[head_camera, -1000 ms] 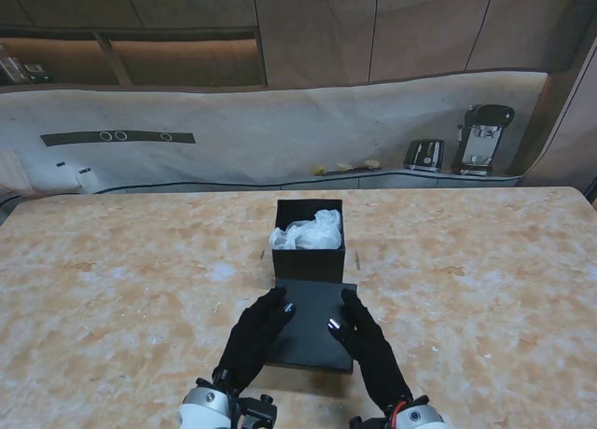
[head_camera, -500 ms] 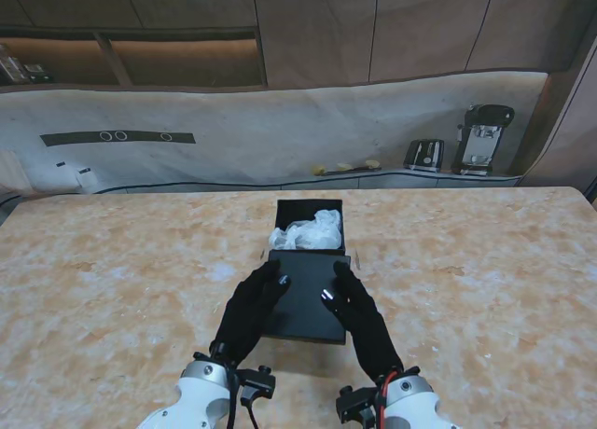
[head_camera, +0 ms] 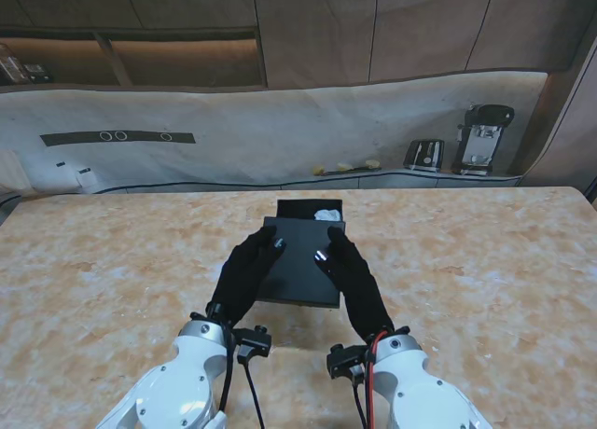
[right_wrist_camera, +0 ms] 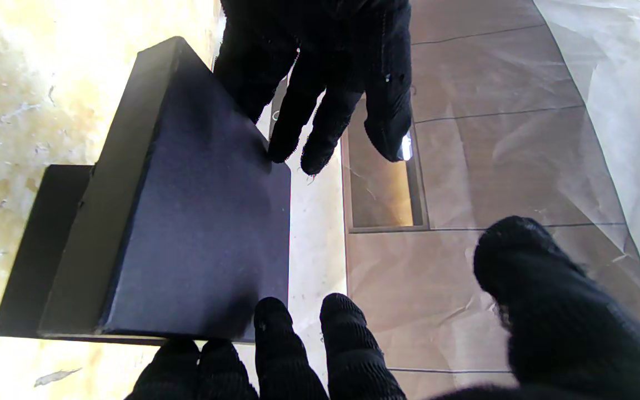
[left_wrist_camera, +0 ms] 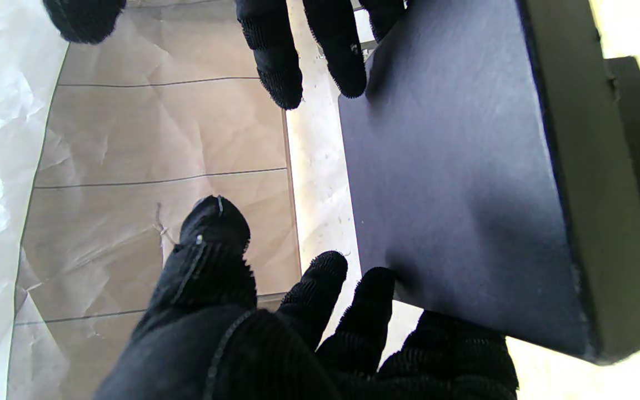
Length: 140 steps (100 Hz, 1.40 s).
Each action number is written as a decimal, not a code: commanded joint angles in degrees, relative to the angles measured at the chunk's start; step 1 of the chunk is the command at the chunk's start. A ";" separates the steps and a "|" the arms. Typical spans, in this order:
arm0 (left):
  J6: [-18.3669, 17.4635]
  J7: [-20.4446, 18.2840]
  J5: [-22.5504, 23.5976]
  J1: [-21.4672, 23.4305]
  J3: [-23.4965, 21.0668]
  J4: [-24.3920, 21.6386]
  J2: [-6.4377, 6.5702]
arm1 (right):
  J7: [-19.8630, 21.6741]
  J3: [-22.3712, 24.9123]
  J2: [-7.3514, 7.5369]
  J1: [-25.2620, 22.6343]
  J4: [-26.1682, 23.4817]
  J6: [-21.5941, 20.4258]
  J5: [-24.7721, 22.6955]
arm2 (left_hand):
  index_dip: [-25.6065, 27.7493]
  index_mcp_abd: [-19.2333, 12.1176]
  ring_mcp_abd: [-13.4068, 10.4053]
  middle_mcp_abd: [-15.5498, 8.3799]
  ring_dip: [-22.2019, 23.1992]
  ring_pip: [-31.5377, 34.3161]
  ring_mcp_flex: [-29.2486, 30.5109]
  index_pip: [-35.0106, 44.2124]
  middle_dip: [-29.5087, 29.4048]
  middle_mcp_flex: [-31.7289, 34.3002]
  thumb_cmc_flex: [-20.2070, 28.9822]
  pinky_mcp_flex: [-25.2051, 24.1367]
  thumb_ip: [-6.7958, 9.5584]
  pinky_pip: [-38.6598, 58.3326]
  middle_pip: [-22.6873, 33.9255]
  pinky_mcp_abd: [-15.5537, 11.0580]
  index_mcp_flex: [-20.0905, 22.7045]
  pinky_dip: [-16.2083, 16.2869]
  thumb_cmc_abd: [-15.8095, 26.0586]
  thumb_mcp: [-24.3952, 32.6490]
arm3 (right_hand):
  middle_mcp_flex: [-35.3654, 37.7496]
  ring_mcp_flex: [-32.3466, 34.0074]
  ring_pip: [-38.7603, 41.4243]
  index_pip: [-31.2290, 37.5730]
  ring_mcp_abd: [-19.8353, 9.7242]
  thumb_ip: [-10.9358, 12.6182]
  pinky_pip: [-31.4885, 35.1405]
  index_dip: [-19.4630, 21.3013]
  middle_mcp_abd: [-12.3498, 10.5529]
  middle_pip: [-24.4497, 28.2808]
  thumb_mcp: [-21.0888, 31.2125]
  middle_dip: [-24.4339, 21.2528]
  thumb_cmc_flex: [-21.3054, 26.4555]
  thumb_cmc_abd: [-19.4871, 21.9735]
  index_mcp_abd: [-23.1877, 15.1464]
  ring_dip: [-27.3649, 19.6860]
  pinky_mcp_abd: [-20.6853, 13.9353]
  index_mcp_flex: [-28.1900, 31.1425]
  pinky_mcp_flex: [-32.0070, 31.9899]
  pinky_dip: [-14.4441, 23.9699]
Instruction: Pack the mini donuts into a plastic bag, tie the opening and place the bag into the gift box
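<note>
The black gift box [head_camera: 308, 208] stands at the table's middle, and a bit of the white plastic bag [head_camera: 327, 214] shows inside at its far edge. The flat black lid [head_camera: 300, 261] is held up over the box, covering most of its opening and tilted slightly toward me. My left hand [head_camera: 247, 275] presses on the lid's left edge and my right hand [head_camera: 350, 278] on its right edge. In the left wrist view the lid [left_wrist_camera: 453, 183] hangs over the box [left_wrist_camera: 639, 150]. The right wrist view shows the lid [right_wrist_camera: 198, 222] over the box [right_wrist_camera: 36, 244].
The marbled table top [head_camera: 485, 270] spreads out on both sides of the box. On the printed backdrop behind it, at the far right, are pictured a toaster [head_camera: 424, 154] and a coffee machine [head_camera: 482, 138].
Both hands have lifted the lid off the table in front of the box and carried it away from me, over the box. The bag is now mostly covered.
</note>
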 commanded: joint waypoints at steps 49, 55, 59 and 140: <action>3.82 -4.15 -4.02 -10.75 -0.01 5.52 -1.47 | 0.85 -2.68 -2.96 11.75 5.83 3.87 3.38 | 0.02 -0.31 -1.43 -0.57 2.39 9.85 7.48 -0.97 0.19 1.21 0.69 3.21 0.06 6.88 0.27 -3.09 1.13 1.42 2.34 -0.62 | 0.20 7.56 10.79 3.31 -3.15 -1.19 6.26 -1.83 -1.25 1.02 -0.92 2.17 -0.47 0.02 0.05 2.45 -2.88 -1.43 3.59 3.96; 4.14 -4.33 -4.17 -11.96 0.08 6.61 -1.58 | 0.89 -2.83 -3.14 13.00 6.75 4.35 3.58 | 0.01 -0.29 -1.43 -0.13 2.39 9.82 7.42 -1.00 0.19 1.39 0.64 3.21 0.05 6.90 0.28 -3.09 1.06 1.42 2.35 -0.65 | 0.18 7.60 10.78 3.53 -3.14 -1.19 6.25 -1.97 -1.16 0.98 -1.00 2.15 -0.42 0.09 0.11 2.45 -2.82 -1.55 3.58 3.98; 4.37 -4.34 -4.57 -12.63 0.13 7.24 -1.70 | 0.85 -2.91 -3.29 13.72 7.29 4.70 3.93 | 0.00 -0.36 -1.43 -0.48 2.39 9.81 7.40 -1.01 0.18 1.27 0.66 3.21 0.06 6.90 0.24 -3.09 1.02 1.43 2.31 -0.63 | 0.22 7.58 10.76 3.71 -3.18 -1.20 6.24 -2.06 -1.17 0.99 -1.09 2.15 -0.41 0.11 0.03 2.43 -2.85 -1.56 3.58 3.99; 6.90 -3.77 -11.02 -22.79 1.13 16.70 -3.74 | 0.38 -3.68 -4.93 22.53 14.87 7.84 6.29 | -0.10 -0.39 -1.46 -0.55 2.43 9.77 7.54 -1.01 0.18 1.24 0.58 3.24 0.18 7.08 0.21 -3.28 1.05 1.51 2.58 -0.54 | 0.24 7.58 10.31 6.62 -3.19 -1.16 6.11 -3.61 -1.17 0.85 -1.43 2.07 0.25 0.32 0.90 2.20 -2.97 -2.16 3.32 4.40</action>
